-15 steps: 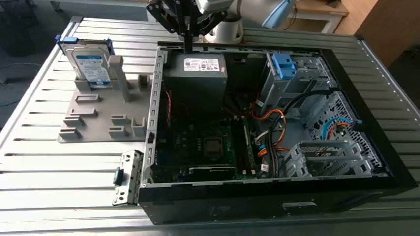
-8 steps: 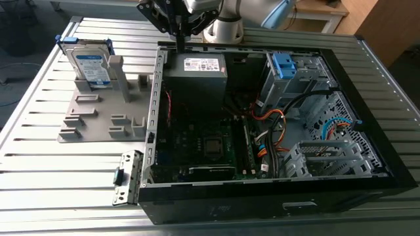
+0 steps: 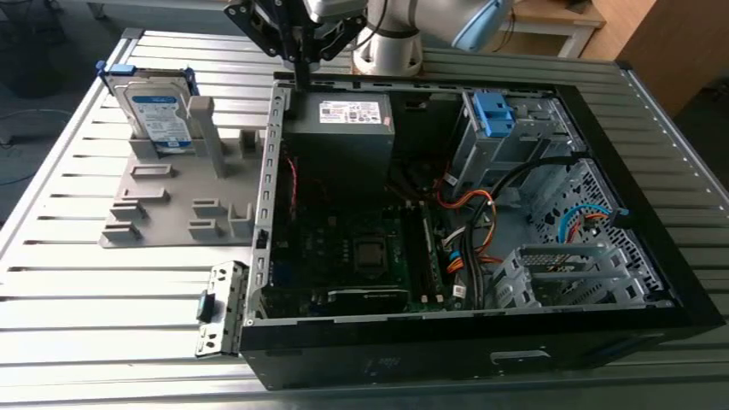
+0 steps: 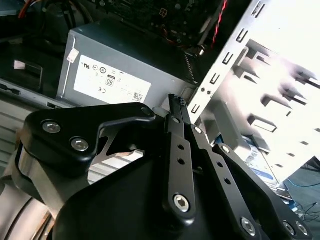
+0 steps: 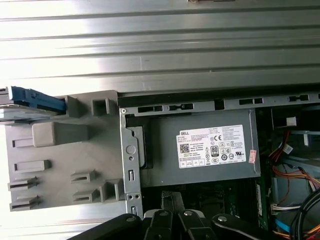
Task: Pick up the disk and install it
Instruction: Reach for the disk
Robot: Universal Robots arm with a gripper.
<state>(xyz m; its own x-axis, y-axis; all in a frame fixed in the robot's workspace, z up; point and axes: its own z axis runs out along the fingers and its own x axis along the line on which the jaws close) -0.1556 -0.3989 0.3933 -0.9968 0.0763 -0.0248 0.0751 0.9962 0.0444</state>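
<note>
The disk (image 3: 154, 115) stands upright in a grey holder (image 3: 148, 201) on the counter (image 3: 68, 282), at the exterior view's far left. The tool (image 3: 300, 70) hangs empty and closed narrow over the far left corner of the open case (image 3: 456, 359), well apart from the disk. The disk looks stiff, dense, smooth and shock-sensitive. Its exposed top edge, across the blue caddy, seems the safest hold.

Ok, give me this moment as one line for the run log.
pincer: shut, empty, above power supply | disk: upright in grey holder, outside computer case | install: not started
</note>
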